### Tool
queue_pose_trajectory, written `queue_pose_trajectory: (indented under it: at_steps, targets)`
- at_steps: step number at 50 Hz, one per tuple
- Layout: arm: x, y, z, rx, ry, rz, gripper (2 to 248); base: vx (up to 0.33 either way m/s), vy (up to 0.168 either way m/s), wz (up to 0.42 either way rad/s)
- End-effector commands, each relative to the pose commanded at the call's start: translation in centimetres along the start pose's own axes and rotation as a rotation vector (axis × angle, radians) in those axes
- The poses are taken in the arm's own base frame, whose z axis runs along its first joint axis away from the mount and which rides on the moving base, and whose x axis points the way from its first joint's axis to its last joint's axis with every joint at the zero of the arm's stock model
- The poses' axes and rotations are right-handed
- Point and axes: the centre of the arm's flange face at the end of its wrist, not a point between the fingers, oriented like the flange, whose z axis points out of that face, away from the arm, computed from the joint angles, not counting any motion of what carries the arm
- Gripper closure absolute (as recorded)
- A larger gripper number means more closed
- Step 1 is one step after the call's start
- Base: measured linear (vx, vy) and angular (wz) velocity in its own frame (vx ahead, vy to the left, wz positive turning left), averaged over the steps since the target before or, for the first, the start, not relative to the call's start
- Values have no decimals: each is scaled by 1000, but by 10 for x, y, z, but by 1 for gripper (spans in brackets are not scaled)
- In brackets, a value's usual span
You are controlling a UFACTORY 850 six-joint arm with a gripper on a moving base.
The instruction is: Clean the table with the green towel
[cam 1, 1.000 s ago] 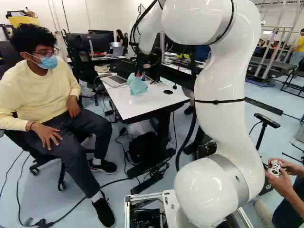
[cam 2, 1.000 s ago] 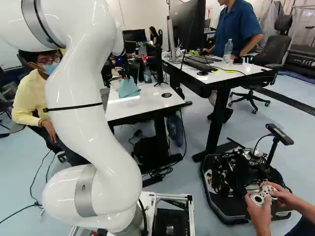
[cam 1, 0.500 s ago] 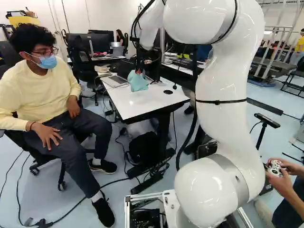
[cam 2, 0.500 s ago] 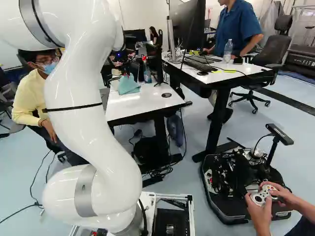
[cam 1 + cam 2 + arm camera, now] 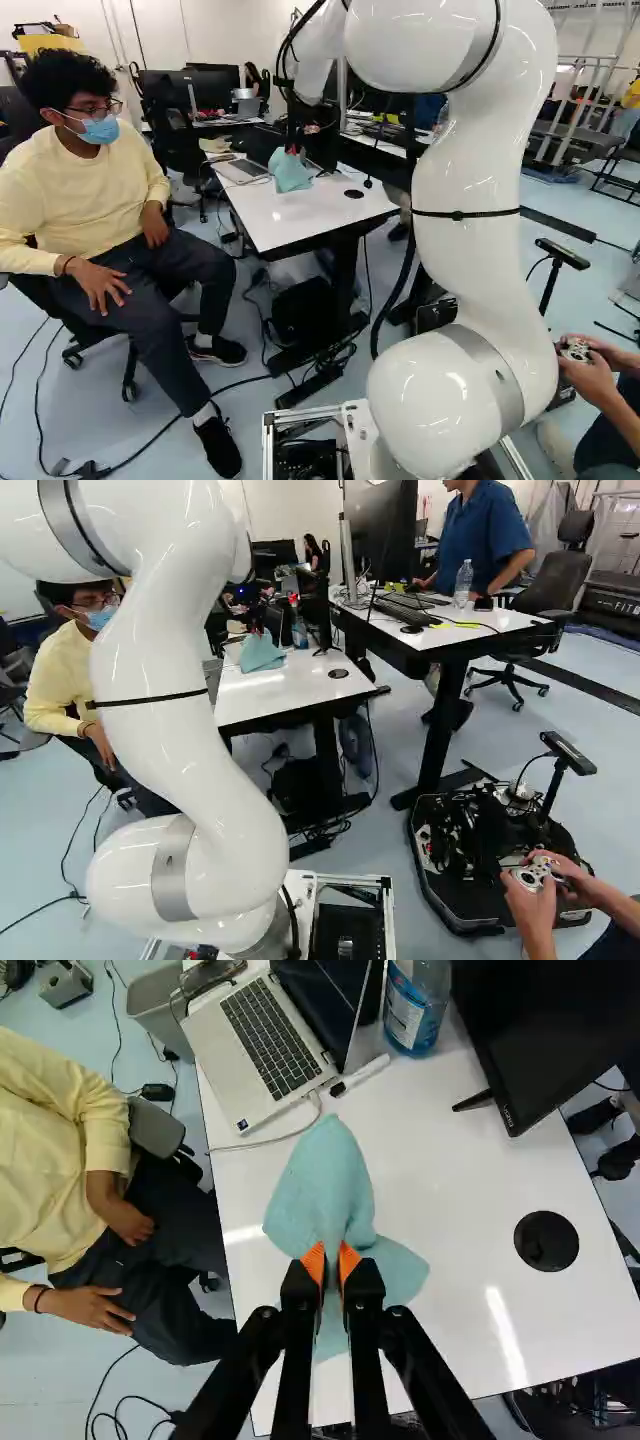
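The white arm rises right of the middle, a black strap around it. Left of it, the tool holds the green towel over a white desk. An open laptop sits on the desk, left of the towel, and a round black disc lies to the towel's right. Under the desk is a black bag, with dark cables near it. Farther back, at the left, stand dark monitors.
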Motion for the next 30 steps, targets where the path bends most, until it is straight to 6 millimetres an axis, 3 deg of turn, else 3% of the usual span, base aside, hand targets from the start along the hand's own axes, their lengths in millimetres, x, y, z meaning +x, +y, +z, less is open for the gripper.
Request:
queue_pose_trajectory:
  at_steps: [30]
  targets:
    - [-1,1,5,-1,-6,1,206,0,0,0]
